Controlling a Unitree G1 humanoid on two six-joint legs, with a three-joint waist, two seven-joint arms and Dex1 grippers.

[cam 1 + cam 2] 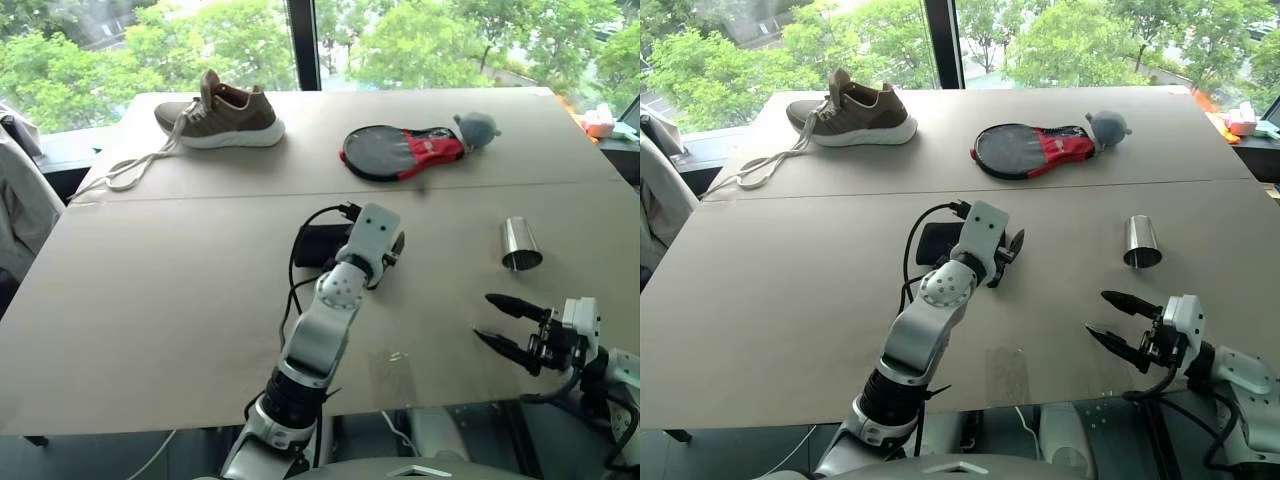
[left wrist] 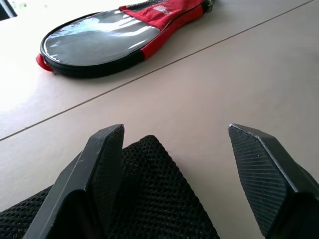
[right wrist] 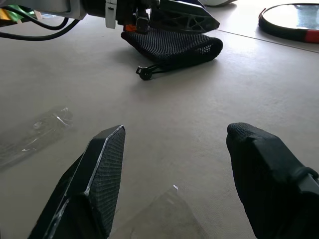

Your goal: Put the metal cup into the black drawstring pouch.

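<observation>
I'm working in what looks like an office or lab room: a wide beige table [image 1: 180,300] ahead of the jaws, and beyond it tall windows [image 1: 420,40] onto green trees.

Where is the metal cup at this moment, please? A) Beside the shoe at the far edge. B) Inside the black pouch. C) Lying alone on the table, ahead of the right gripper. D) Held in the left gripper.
C: the metal cup lies by itself on the table, beyond the open right gripper, while the open left gripper is over at the black pouch.
</observation>
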